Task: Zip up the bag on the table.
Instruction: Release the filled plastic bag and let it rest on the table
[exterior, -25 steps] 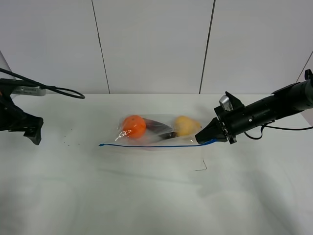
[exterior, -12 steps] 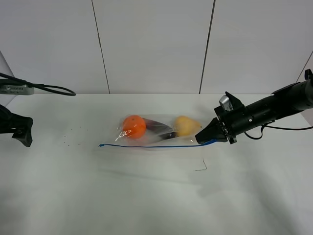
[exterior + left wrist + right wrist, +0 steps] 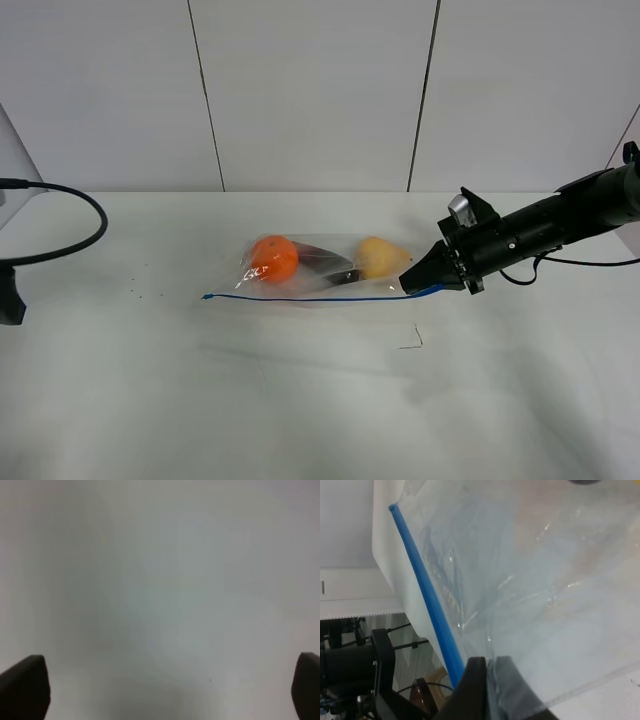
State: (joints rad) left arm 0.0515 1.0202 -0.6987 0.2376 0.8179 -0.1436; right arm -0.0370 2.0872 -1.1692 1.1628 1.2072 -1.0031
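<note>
Clear fruit bag (image 3: 318, 270), on white table (image 3: 300, 400), zipper (image 3: 300, 297) perhaps closed

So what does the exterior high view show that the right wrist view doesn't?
Only exterior high: the whole bag lying on the table, with the orange fruit, dark purple fruit and yellow fruit inside. Only right wrist: up close, the jaws pinched shut on the crinkled plastic, at the blue zipper strip. Both: the right gripper at the bag's end, and that strip.

The clear bag (image 3: 315, 281) shows a blue zipper strip (image 3: 300, 298); the table (image 3: 300, 400) is white.
</note>
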